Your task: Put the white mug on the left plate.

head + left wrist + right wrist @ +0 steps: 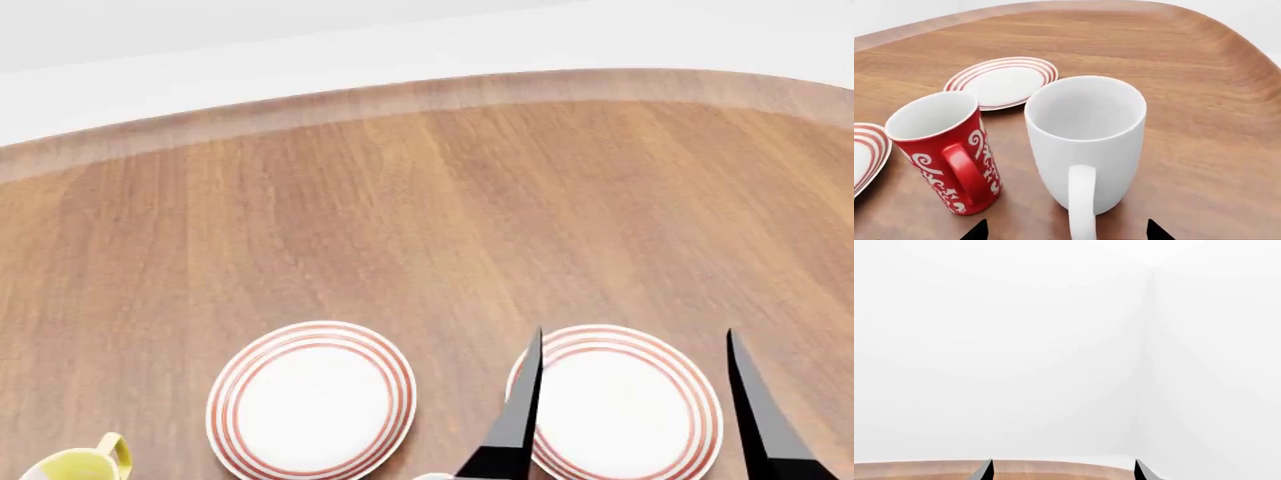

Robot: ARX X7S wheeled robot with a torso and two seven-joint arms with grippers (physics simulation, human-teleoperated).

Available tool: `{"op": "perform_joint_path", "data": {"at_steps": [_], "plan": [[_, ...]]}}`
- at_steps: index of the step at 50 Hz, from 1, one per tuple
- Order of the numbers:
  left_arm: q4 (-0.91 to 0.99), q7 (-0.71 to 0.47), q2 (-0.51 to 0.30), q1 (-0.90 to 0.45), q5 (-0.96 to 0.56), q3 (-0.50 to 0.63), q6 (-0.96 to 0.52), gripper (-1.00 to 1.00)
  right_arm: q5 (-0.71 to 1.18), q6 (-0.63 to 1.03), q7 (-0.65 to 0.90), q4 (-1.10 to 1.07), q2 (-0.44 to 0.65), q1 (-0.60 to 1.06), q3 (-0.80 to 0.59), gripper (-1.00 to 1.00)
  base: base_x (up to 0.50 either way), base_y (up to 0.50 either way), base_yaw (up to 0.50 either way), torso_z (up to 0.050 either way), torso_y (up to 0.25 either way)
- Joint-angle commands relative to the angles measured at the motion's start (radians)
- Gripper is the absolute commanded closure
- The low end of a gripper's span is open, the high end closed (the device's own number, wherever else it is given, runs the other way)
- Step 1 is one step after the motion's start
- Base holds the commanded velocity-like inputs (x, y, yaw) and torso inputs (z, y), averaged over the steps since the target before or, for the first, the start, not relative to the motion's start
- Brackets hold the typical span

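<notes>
Just ahead of my left gripper [1067, 231], jaws spread and empty, the white mug [1085, 140] stands upright on the counter [441, 200], handle toward me, red mug [944, 150] just beside it. Glazed ceramic: rigid, slick, breakable, probably hefty. I'd pinch the wall at the rim or span the body. Left plate [311, 398]: flat, red-ringed. Right gripper [627, 400] hangs spread over the other plate [621, 395].

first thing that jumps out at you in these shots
In the left wrist view, the tall white mug fills the middle, handle toward the camera, with a red patterned mug standing close beside it on the wooden table. From the head view, two red-ringed plates sit side by side at the near edge: the left plate and the right plate.
</notes>
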Motion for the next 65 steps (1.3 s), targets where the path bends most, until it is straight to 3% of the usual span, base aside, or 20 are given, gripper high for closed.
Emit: {"op": "perform_joint_path", "data": {"at_steps": [1,65], "plan": [[-0.069,-0.007,0.026,-0.022,0.003,0.016,0.018,-1.0,-0.008,0.005,0.0,0.0,0.0,0.004,-0.013,-1.0,0.0,0.0,0.0,0.0,0.0],[-0.283,-0.013,0.117,-0.126,-0.034,0.06,0.045,-1.0,0.006,0.013,-0.005,0.0,0.0,0.007,-0.01,-1.0,0.0,0.0,0.0,0.0,0.0]]}}
